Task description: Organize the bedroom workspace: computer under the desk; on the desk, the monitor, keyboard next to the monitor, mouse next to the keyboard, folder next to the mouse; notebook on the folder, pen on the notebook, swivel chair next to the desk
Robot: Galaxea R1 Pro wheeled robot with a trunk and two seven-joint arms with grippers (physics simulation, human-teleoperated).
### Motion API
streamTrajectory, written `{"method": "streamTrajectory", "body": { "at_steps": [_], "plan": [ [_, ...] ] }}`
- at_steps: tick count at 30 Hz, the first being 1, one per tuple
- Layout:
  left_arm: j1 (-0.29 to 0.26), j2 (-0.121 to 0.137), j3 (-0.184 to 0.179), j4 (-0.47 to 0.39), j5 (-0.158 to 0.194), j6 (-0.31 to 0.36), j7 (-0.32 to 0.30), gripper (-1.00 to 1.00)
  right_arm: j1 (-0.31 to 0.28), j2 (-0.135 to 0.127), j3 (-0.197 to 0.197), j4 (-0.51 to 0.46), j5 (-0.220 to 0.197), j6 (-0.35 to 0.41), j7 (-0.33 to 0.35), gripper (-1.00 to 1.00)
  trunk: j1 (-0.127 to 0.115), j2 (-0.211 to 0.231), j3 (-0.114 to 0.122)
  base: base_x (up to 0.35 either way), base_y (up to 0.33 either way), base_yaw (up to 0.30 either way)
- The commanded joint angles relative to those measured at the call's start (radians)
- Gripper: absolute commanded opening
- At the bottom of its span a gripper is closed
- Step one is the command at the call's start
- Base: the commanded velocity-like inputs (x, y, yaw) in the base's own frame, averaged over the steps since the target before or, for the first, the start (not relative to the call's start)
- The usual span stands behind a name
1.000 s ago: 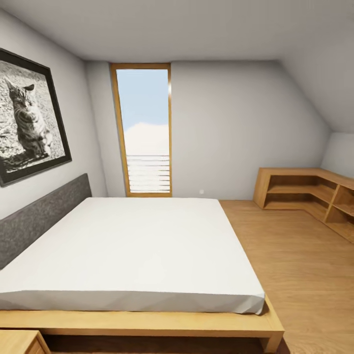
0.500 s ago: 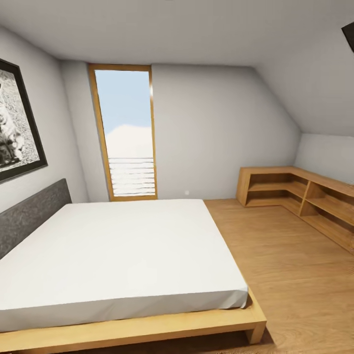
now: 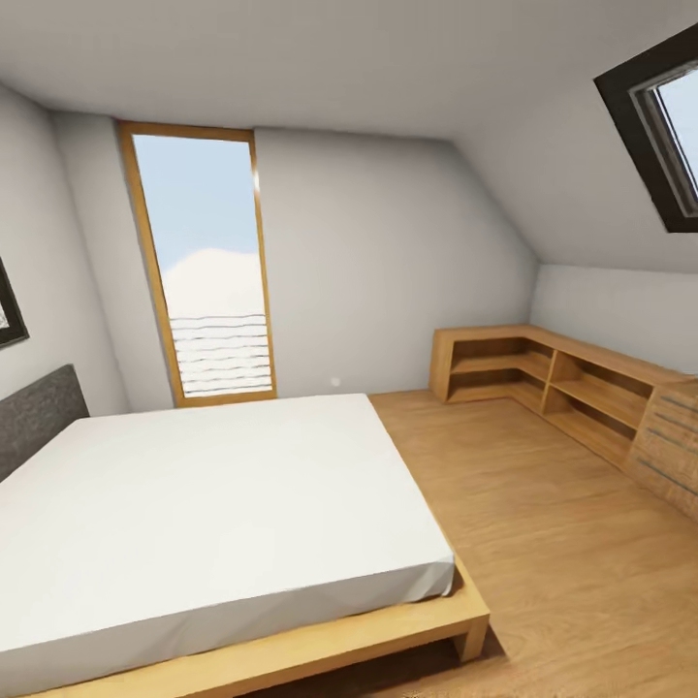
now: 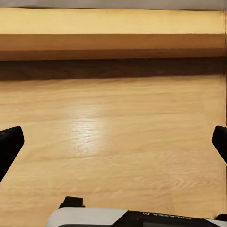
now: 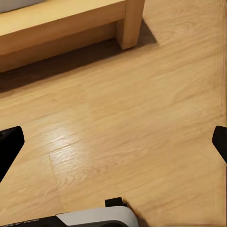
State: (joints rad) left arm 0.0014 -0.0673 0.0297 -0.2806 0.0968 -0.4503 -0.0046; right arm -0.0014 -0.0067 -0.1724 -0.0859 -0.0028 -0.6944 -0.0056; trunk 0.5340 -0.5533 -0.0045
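Note:
None of the task's objects appear; I face a bedroom with a bed and low shelving. My left gripper (image 4: 113,144) hangs open over bare wooden floor, its black fingertips (image 4: 9,144) spread wide, with the bed's wooden frame (image 4: 113,40) ahead of it. My right gripper (image 5: 113,144) is open too, nothing between its fingertips (image 5: 9,144), above the floor near the bed frame's corner leg (image 5: 130,21).
A large bed with a white mattress (image 3: 194,514) and wooden frame (image 3: 388,635) fills the left half. A low wooden L-shaped shelf unit (image 3: 553,383) runs along the right wall. Tall window (image 3: 204,267) at the back, skylight (image 3: 664,126) upper right. Open wood floor (image 3: 553,543) lies on the right.
The whole head view has swung to the right: the cat picture has slid almost off the left edge, and the skylight and more of the shelf unit have come in.

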Motion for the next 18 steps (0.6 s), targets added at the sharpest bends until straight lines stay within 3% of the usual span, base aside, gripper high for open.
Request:
{"method": "streamTrajectory", "body": {
  "at_steps": [1,18],
  "plan": [
    [0.0,0.0,0.003,0.0,0.004,-0.002,-0.002,1.0,0.0,0.0,-0.001,0.0,0.0,-0.002,-0.001,1.0,0.0,-0.001,0.0,0.0,0.0,-0.268],
    [0.0,0.0,0.003,0.0,0.004,-0.002,-0.002,1.0,0.0,-0.001,-0.001,0.0,0.0,-0.001,-0.001,1.0,0.0,-0.001,-0.005,0.0,0.0,-0.255]
  ]
}}
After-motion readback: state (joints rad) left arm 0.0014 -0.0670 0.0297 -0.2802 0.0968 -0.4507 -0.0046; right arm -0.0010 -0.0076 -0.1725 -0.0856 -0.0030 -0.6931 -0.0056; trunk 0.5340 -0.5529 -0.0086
